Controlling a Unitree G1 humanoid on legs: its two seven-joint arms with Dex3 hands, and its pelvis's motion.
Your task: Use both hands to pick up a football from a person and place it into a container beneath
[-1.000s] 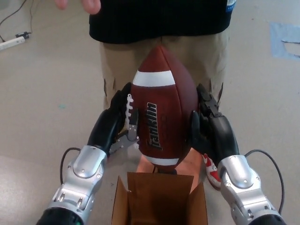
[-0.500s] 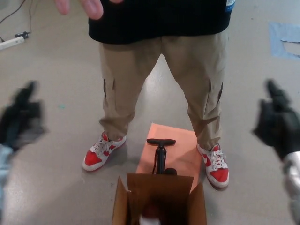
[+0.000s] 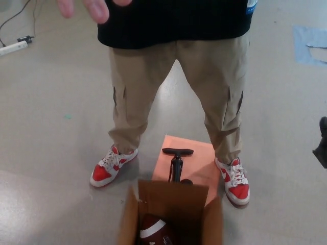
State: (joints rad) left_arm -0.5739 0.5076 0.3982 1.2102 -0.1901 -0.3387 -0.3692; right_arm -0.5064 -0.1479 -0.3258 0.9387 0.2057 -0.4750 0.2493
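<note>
Down at the bottom edge of the head view, the football [image 3: 153,229] lay inside the open cardboard box [image 3: 212,224], its brown skin and one white stripe showing between the raised flaps. Judging by that, the main work was finished: the ball was out of the person's keeping and sat in the container, and nothing appeared left to do except draw the arms clear. Only part of the ball showed, cut off by the frame and the box wall, but its long axis seemed to run roughly from upper left to lower right across the box floor, lying down, not standing on its tip; which end pointed where could not be settled. The right hand [image 3: 322,143] was a dark sliver at the right border, well apart from the box, too little of it in sight to say whether its fingers were spread or closed. The left hand was not in view. Behind the box stood a black pump [image 3: 177,163] on an orange mat [image 3: 202,158], between the person's red shoes [image 3: 110,166].
</note>
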